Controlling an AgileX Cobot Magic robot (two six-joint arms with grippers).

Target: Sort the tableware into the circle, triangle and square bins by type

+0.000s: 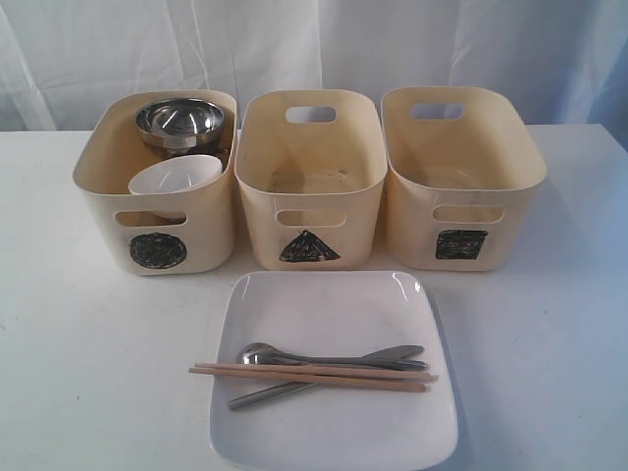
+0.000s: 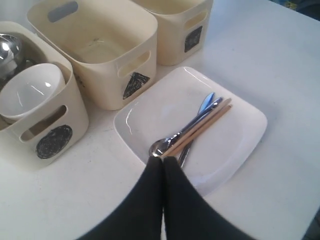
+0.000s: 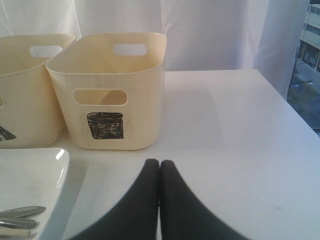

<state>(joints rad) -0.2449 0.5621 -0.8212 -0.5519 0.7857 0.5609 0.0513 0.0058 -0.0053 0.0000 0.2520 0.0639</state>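
A large white square plate (image 1: 392, 432) lies at the front of the table. On it rest wooden chopsticks (image 1: 309, 374) and steel cutlery (image 1: 257, 353), lying across each other. Behind stand the circle bin (image 1: 98, 211), the triangle bin (image 1: 260, 221) and the square bin (image 1: 412, 226). In the circle bin a large steel bowl (image 1: 180, 120) sits behind a small white bowl (image 1: 175, 177). My left gripper (image 2: 163, 159) is shut and empty, its tips short of the plate (image 2: 230, 145), pointing toward the spoon (image 2: 160, 146). Shut and empty too, my right gripper (image 3: 159, 162) hangs over bare table before the square bin (image 3: 140, 100). Neither gripper shows in the exterior view.
The triangle bin (image 2: 107, 85) and square bin (image 2: 175, 45) hold nothing that I can see. The three tubs stand close together in a row. The table's right edge (image 3: 300, 117) runs near the square bin, with a white curtain behind.
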